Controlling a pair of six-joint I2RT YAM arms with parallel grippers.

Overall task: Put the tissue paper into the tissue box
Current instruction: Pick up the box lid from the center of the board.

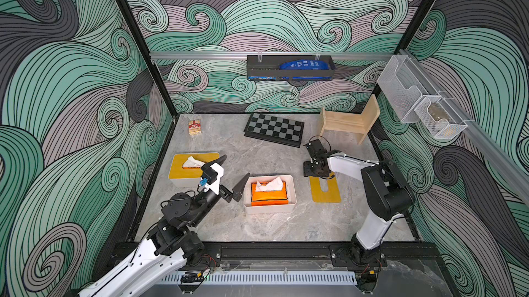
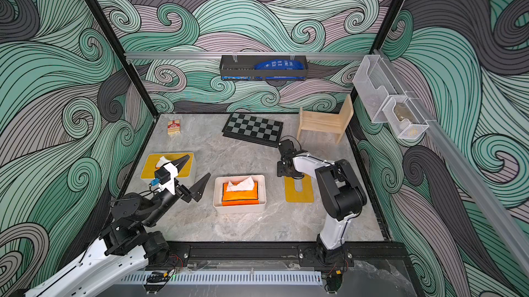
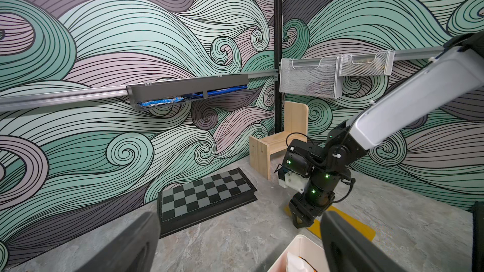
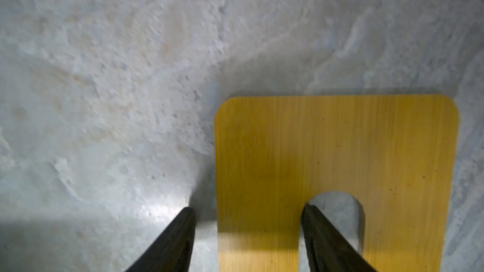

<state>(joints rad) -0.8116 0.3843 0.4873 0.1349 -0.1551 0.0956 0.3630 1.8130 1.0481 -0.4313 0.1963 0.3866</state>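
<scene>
The white tissue box (image 1: 293, 191) stands open with the orange tissue pack (image 1: 269, 196) already inside. The pack should be light, soft and crushable, best pinched by its wrapped sides, not the white tuft. Right of the box lies the yellow lid (image 1: 335, 192). The right gripper (image 4: 247, 207) points down, jaws parted astride the lid's strip. The left gripper (image 1: 236, 166) hovers left of the box, spread wide.

The surface (image 1: 257, 224) held two tissue boxes (image 1: 269, 208), one orange tissue pack (image 1: 269, 196), one loose yellow lid (image 1: 315, 195), one chessboard (image 1: 274, 129), one card pack (image 1: 194, 127) and one wooden chair (image 1: 349, 122); two mesh baskets (image 1: 400, 92) hung above.
</scene>
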